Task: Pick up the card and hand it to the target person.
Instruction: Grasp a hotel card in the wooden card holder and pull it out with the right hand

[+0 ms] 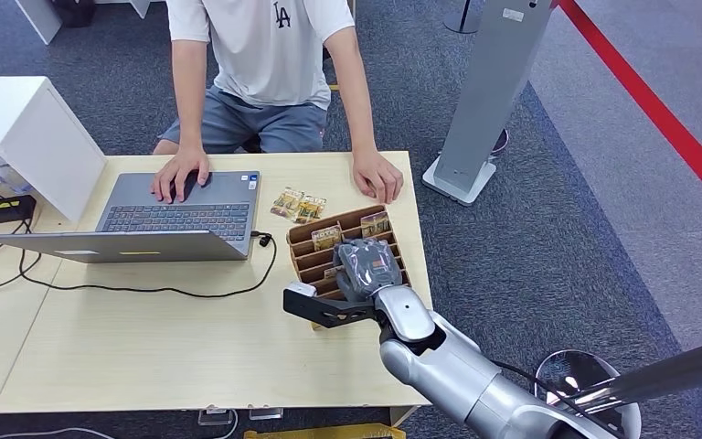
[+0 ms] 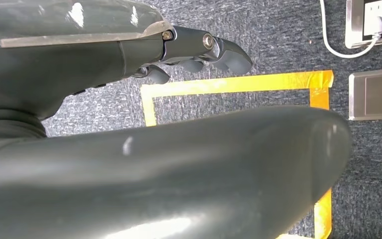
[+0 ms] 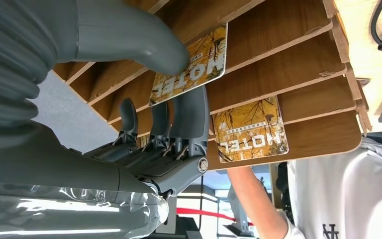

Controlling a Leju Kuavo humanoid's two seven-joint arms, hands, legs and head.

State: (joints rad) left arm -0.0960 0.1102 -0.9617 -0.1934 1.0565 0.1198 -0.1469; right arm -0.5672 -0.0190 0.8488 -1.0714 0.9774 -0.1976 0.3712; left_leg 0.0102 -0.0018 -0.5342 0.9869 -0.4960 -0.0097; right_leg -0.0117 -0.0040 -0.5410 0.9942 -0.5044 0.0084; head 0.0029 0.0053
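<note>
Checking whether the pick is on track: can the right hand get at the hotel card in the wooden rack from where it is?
Yes. The right hand is already at the wooden rack, its thumb and fingers on either side of a hotel card, pinching it.

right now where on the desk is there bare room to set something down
The widest bare patch is the near half of the table, between the laptop with its cable and the near edge. A narrow strip lies between the person's hands. It is crowded at the wooden rack, where the right hand pinches a card, with loose cards behind.
</note>
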